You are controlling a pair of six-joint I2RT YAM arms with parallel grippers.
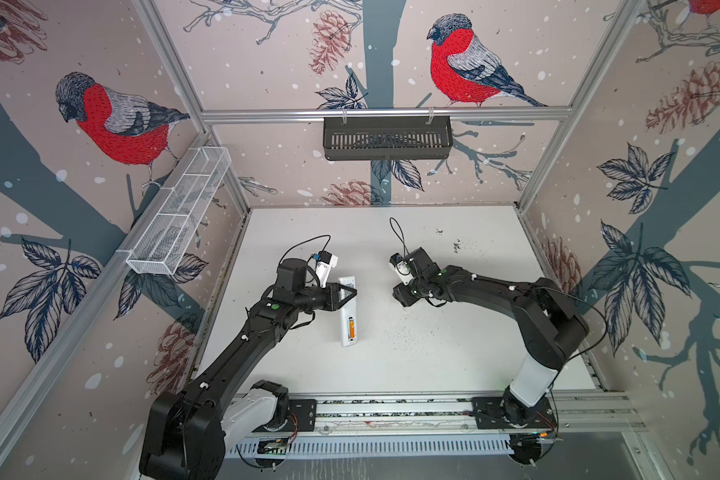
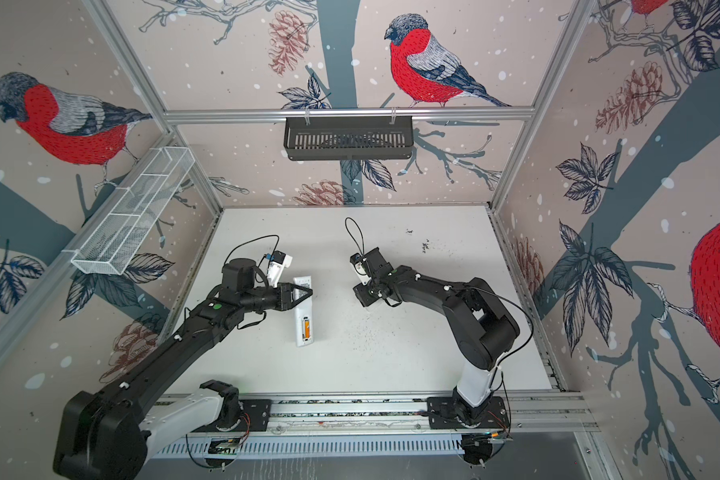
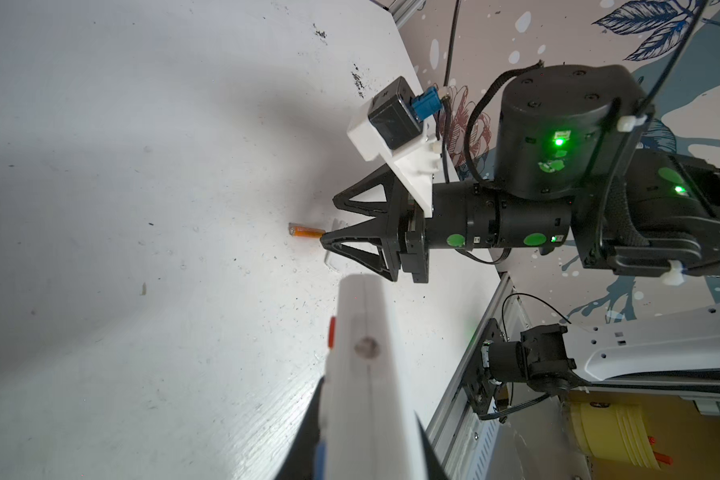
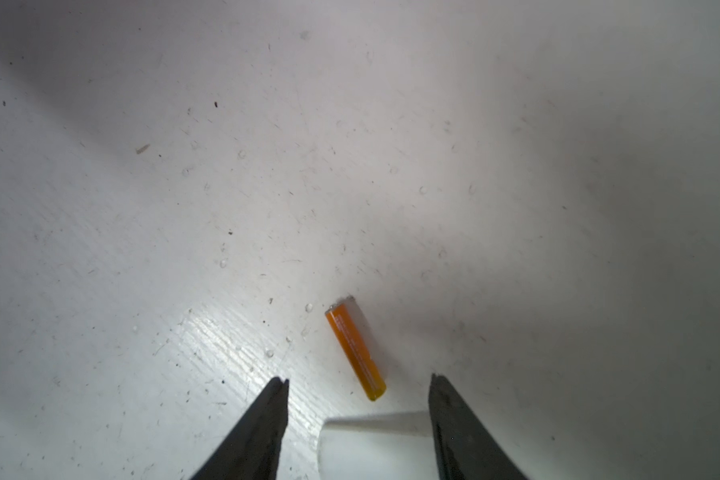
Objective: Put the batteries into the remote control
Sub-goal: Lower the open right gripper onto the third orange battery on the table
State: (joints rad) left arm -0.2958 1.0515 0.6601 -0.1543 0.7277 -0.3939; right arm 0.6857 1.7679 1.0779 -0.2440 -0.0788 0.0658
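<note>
The white remote control (image 1: 344,320) is held back-up above the table, left of centre, in both top views. One orange battery (image 1: 351,328) sits in its open compartment. My left gripper (image 1: 346,294) is shut on the remote's far half; in the left wrist view the remote (image 3: 366,365) fills the gap between the jaws. A second battery (image 4: 354,349) lies loose on the table just ahead of my right gripper (image 4: 358,378), which is open and points down at the table. A small white piece (image 4: 375,444) shows between its fingers, against one of them. That battery is hidden in the top views.
A black basket (image 1: 387,139) hangs on the back rail. On the left wall is a white wire basket (image 1: 179,216). The arms' mounting rail (image 1: 391,409) runs along the table's front edge. Dark specks dot the white table (image 1: 454,353).
</note>
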